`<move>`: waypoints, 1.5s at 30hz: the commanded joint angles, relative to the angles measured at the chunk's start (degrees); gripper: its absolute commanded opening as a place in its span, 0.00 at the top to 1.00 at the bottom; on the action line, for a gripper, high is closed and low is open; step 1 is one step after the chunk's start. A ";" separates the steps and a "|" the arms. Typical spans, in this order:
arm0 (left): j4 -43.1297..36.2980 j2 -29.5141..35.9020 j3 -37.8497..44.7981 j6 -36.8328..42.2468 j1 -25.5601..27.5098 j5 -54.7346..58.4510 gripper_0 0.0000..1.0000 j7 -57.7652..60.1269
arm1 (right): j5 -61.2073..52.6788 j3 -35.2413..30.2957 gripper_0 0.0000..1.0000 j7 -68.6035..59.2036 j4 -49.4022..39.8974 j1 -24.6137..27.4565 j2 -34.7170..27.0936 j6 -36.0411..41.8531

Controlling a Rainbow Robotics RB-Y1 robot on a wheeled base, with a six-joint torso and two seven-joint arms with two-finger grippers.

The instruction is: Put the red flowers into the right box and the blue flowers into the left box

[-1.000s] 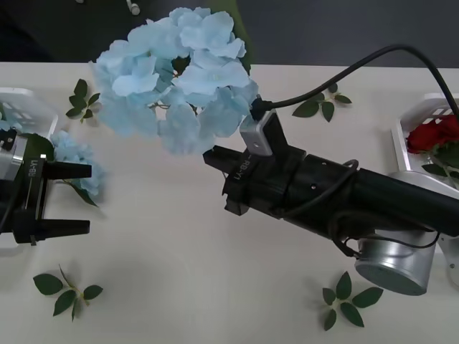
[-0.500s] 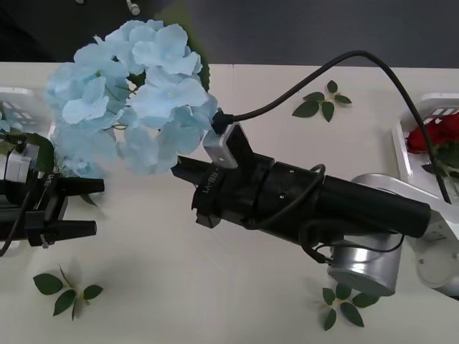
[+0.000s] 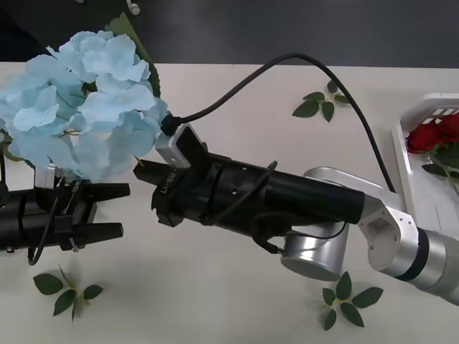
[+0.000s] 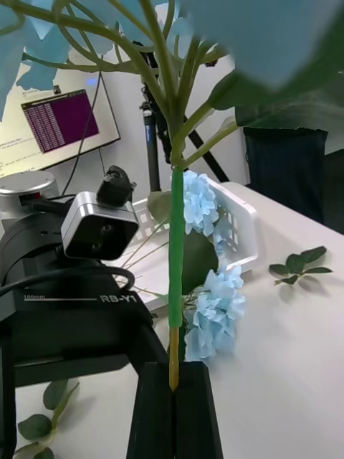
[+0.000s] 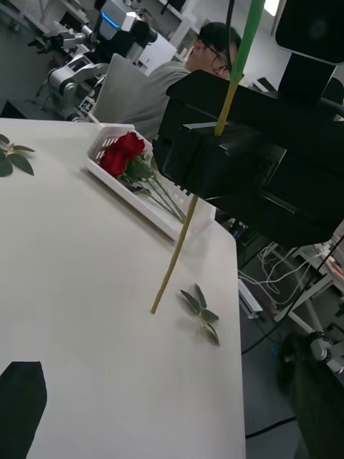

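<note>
A big pale blue flower (image 3: 79, 100) is held high over the table's left side. My right gripper (image 3: 143, 170) reaches across from the right, and in the right wrist view its black fingers (image 4: 172, 401) are shut on the thin stem (image 4: 175, 272). Just below the bloom, my left gripper (image 3: 115, 210) stands open, its fingers pointing right. The stem's bare end (image 5: 179, 251) hangs under the right gripper. The left box (image 4: 240, 215) holds more blue flowers (image 4: 201, 204), and another (image 4: 215, 315) lies beside it. Red flowers (image 3: 434, 136) lie in the right box (image 3: 401, 154).
Loose leaf sprigs lie on the white table at the back right (image 3: 323, 104), front right (image 3: 348, 297) and front left (image 3: 64, 290). The right arm's thick black forearm (image 3: 287, 197) and cable span the middle. The table's far edge meets a dark floor.
My right arm has swung left, carrying the blue flower from the table's middle to above its left side. The left gripper has shifted slightly right and stayed open.
</note>
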 commanded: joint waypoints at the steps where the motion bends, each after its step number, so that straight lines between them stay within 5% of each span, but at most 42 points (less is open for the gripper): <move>1: -0.31 -1.10 -0.71 0.00 -1.27 -1.40 0.00 -0.62 | -0.43 0.60 1.00 -0.95 1.64 -2.73 2.75 -0.41; 14: -0.31 -4.44 -3.17 -3.25 -1.27 -2.01 0.00 -0.62 | -0.52 1.83 1.00 -1.74 4.28 -4.31 5.38 -0.41; 21: -0.31 -5.58 -4.05 -4.84 -1.27 -2.01 0.26 -0.62 | -0.52 1.83 1.00 -1.74 4.28 -4.31 5.38 -0.41; 22: -0.31 -5.76 -4.23 -4.84 -1.27 -2.10 0.39 -0.62 | -0.52 1.83 1.00 -1.74 4.28 -4.31 5.38 -0.41; 28: 1.10 -6.46 -5.28 -5.89 -1.27 -2.01 0.85 -0.62 | -0.52 1.83 1.00 -1.74 4.28 -4.31 5.38 -0.41; 30: 2.41 -6.55 -5.54 -5.89 -1.45 -1.22 0.92 -0.62 | -0.52 1.83 1.00 -1.74 4.28 -4.31 5.38 -0.41; 45: 3.82 -6.55 -6.07 -5.89 -1.89 0.01 1.00 -0.62 | -0.52 1.83 1.00 -1.74 4.28 -4.31 5.38 -0.41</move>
